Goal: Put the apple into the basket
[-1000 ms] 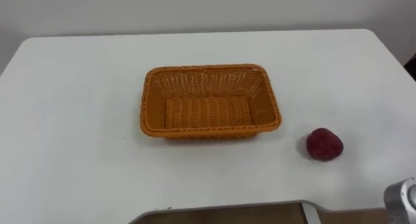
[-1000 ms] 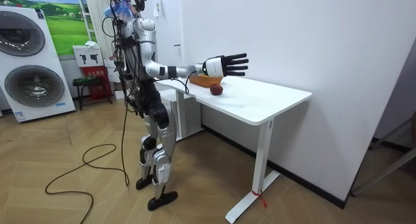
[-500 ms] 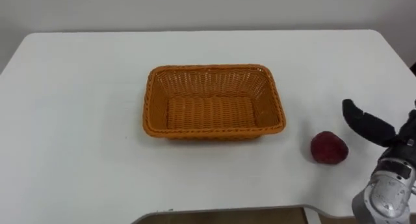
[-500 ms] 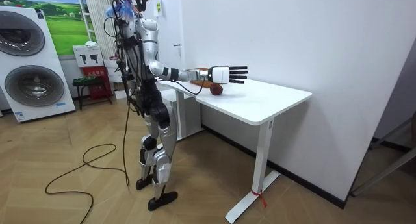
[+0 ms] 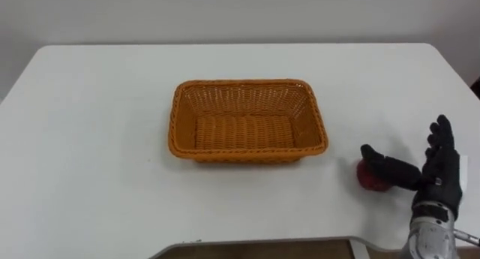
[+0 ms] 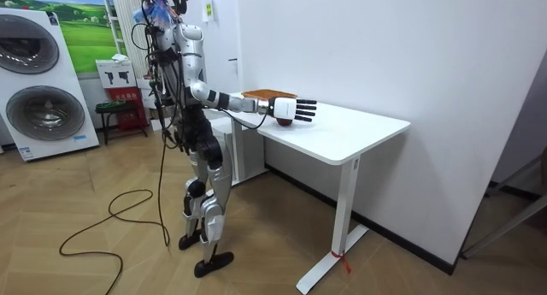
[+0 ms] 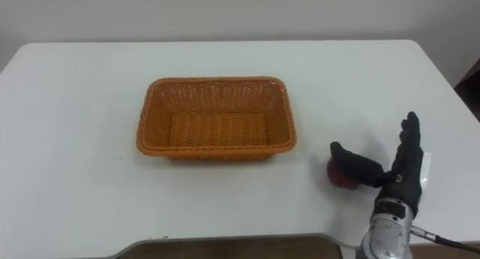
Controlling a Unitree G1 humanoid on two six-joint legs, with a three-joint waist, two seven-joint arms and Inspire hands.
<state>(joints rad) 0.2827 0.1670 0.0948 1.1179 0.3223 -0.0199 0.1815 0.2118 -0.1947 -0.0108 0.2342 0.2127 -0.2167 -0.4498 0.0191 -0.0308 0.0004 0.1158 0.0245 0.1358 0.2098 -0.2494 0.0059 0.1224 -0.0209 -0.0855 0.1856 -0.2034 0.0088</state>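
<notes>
One apple [image 5: 367,181], dark red, sits on the white table [image 5: 90,139], to the right of the orange wicker basket [image 5: 247,85] and slightly nearer the robot than the basket's front wall; it is apart from the basket, not touching it. The basket is rectangular, upright, with its long side facing the robot.

Right hand [image 5: 442,180] is further right of the basket, at the apple; its fingers are straight and pointing up, and the thumb is spread wide toward the basket and lies across the apple's upper part. The apple sits on the thumb's near-left side, partly hidden by the thumb. The hand is fully spread, nothing clasped; can't tell if the thumb actually touches the apple; the apple rests on the tabletop.

Room view: the robot stands upright at the table edge on the basket's near side; its right arm is stretched out roughly level over the tabletop, with the hand at the apple on the basket's right.
</notes>
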